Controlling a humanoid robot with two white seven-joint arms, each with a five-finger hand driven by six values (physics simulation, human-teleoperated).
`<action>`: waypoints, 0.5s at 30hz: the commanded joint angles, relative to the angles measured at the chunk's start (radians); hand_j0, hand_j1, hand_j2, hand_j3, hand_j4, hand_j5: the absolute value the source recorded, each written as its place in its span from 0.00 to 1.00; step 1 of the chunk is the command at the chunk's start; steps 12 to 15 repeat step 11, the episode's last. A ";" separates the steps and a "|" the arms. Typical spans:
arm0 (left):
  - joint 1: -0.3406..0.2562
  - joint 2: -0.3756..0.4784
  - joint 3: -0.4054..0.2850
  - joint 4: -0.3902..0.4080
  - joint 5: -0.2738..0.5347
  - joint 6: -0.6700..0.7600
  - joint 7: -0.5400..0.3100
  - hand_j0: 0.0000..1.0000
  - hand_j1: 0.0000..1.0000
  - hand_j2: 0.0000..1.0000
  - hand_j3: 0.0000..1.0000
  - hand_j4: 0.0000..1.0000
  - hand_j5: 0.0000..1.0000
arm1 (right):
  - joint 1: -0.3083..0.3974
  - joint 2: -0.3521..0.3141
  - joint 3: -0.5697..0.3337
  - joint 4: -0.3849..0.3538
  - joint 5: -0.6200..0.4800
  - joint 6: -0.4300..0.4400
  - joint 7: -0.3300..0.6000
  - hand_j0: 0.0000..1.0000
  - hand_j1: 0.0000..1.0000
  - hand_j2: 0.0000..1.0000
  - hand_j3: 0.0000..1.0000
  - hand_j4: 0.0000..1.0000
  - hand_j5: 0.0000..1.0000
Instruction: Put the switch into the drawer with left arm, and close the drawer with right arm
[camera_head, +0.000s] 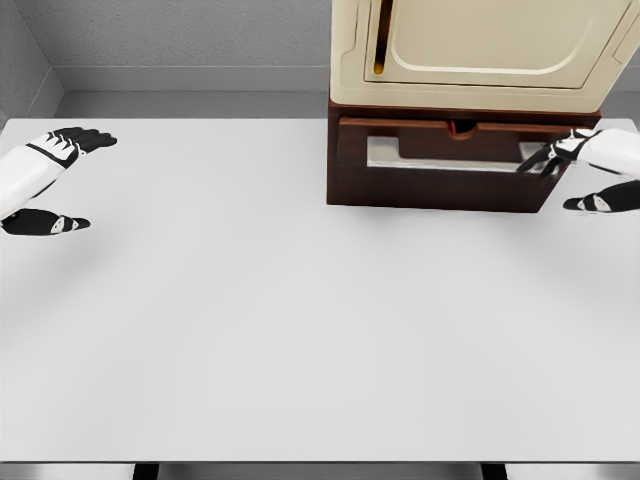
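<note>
Clearly, one drawer (450, 165) is seen, dark reddish-brown wood, pushed shut at the far edge of the white table (300, 320), toward its right corner. Its front panel is dark; on the panel a pale, light-grey patch is shown, and a pale block-shaped form (385, 150) at the left end is part of that patch. A small red patch is glimpsed at the top of the drawer front, in the middle; what it is cannot be made out.

One cream-coloured appliance (470, 50) with a rounded door panel is set on top of the drawer unit, against the grey wall.

Two hands are counted. The left hand (55, 180) is held over the left edge of the table, well apart from the drawer; its black fingers (85, 138) are spread, thumb low and the others high, and nothing is grasped. The right hand (590, 172) is held at the right edge of the table, beside the drawer's right end; its upper fingertips (535, 162) are seen in front of the right part of the drawer's front, the thumb is lower and apart, and nothing is gripped.
</note>
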 joint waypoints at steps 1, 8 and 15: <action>0.000 0.000 0.001 0.000 0.006 0.000 0.001 1.00 1.00 1.00 1.00 1.00 1.00 | -0.002 0.022 0.026 0.051 -0.006 0.005 -0.001 0.77 0.77 0.77 0.77 0.77 0.77; 0.008 -0.004 0.001 -0.003 0.007 0.000 0.005 1.00 1.00 1.00 1.00 1.00 1.00 | 0.058 -0.077 -0.080 0.114 -0.086 0.005 -0.001 0.79 0.79 0.79 0.79 0.79 0.79; 0.011 -0.004 -0.001 -0.002 0.007 0.000 0.008 1.00 1.00 1.00 1.00 1.00 1.00 | 0.209 -0.128 -0.149 0.093 -0.092 0.005 -0.001 0.79 0.79 0.79 0.79 0.79 0.79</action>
